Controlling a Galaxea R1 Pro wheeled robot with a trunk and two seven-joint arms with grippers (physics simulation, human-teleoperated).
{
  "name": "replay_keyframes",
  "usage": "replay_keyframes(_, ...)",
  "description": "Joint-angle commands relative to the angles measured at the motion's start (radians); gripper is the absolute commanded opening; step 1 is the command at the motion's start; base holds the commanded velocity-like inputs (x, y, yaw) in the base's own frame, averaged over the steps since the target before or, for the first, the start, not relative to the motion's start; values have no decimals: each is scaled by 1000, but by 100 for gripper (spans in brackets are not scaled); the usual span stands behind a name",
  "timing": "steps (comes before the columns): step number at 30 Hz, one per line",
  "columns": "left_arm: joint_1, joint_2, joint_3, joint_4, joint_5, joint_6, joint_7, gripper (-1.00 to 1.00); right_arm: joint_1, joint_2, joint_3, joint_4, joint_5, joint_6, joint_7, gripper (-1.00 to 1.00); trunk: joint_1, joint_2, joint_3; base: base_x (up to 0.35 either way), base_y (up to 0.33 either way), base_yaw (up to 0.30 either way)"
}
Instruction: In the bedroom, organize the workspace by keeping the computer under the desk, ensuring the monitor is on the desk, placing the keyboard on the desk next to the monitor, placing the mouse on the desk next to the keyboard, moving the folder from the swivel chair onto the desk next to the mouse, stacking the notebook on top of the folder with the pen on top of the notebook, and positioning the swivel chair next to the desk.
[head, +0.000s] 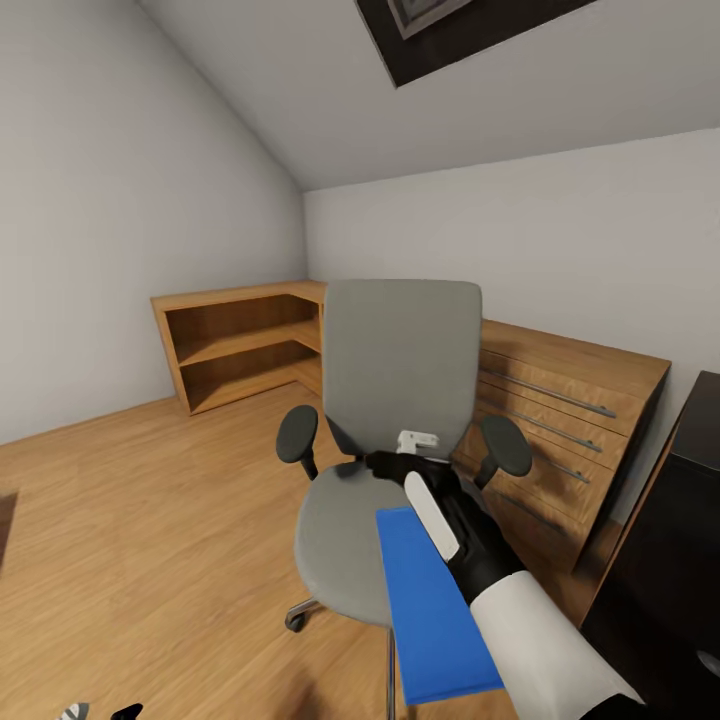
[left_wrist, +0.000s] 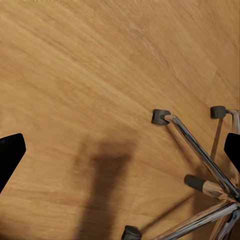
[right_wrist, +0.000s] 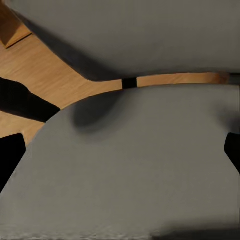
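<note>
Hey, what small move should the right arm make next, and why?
Probably draw the open right claw back and down to the edge of the thin bright blue folder. The claw hovers over the seat of the grey upholstered swivel chair, apparently beyond the folder, gripping nothing.

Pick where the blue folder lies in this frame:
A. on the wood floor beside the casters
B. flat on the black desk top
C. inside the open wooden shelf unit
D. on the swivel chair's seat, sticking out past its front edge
D: in the head view the blue folder rests on the grey seat of the swivel chair and overhangs its front edge, with the right gripper reaching over the seat beside it.
</note>
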Motion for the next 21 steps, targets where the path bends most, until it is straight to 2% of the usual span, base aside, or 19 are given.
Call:
replay_keyframes(1,0,-1,2,-2,11,4,8,100,2,0,2,-10,-10,12,-9,100,0,0,-1,0,0,0)
replay_keyframes(9,-1,-2,2,-3,9,4,12,100,12,-2,4,-44,-9,48,-8,100,0,0,-1,0,0,0)
replay_keyframes(13,0,-1,0,-3,8,4,13,100,23,-4,1,-100,-11,63,-7,100,0,0,-1,0,0,0)
replay_keyframes(15,-1,-1,0,-3,9,4,13,100,47,-5,-2,-167,-12,100,-6,100,0,0,-1,0,0,0)
replay_keyframes(18,-1,-2,0,-3,10,4,12,100,88,-7,-5,-302,-13,197,-6,100,0,0,-1,0,0,0)
replay_keyframes(19,0,-2,-2,-3,9,4,12,100,112,-9,-6,-375,-14,255,-5,100,0,0,-1,0,0,0)
replay_keyframes(21,0,-2,-3,-3,9,4,13,100,144,-11,-10,-465,-15,322,-5,100,0,0,-1,0,0,0)
